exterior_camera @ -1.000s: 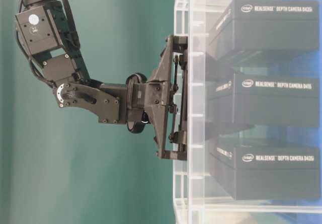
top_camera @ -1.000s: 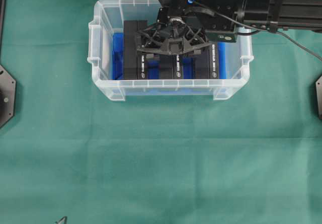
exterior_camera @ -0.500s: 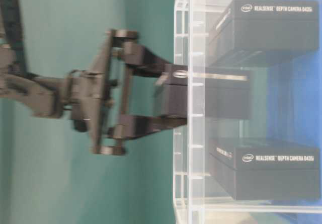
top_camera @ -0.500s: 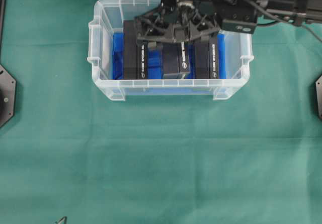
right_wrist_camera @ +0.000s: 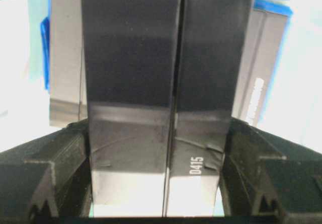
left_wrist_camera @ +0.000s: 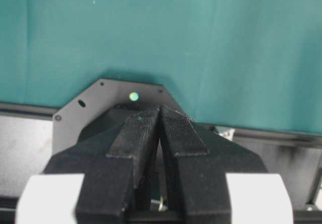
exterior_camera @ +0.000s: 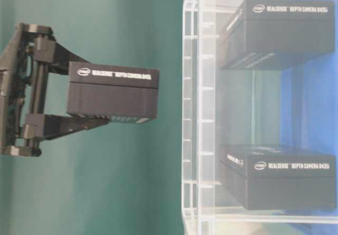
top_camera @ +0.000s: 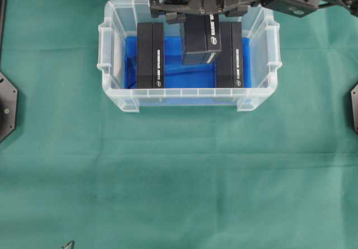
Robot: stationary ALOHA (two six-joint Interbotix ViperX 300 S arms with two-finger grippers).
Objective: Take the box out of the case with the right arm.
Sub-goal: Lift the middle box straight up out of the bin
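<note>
- The right gripper [top_camera: 197, 9] is clamped on a black box [top_camera: 200, 38], one finger on each long side. The table-level view shows the box [exterior_camera: 112, 92] held clear of the case [exterior_camera: 193, 108], outside its rim, with open air between them.
- From overhead the box hangs above the middle of the case [top_camera: 112, 89], over the bare blue sheet [top_camera: 187, 76] between the two boxes that remain.
- One remaining box [top_camera: 150, 55] stands by the left wall, the other [top_camera: 229, 56] by the right wall; both sit on the blue sheet and are apart from the held one.
- The box looks like stiff printed cardboard with flat, smooth, slightly glossy faces. The right wrist view shows reflections on it [right_wrist_camera: 166, 98], so I judge it somewhat slippery under hard fingers.
- It seems light to moderate in weight; the fingers [exterior_camera: 58, 123] hold it level without visible sag.
- The hold sits near one end of the box rather than its middle, so the free end could tip if the arm swings fast. The broad side faces are the sensible place to squeeze, and that is where the fingers [right_wrist_camera: 45, 178] press.
- Cardboard may dent under a hard pinch, so a firm but modest squeeze suits it.
- The left gripper [left_wrist_camera: 160, 128] has its jaws pressed together, holding nothing, parked over the dark metal plate beside the green cloth [left_wrist_camera: 151, 32] far from the case.
</note>
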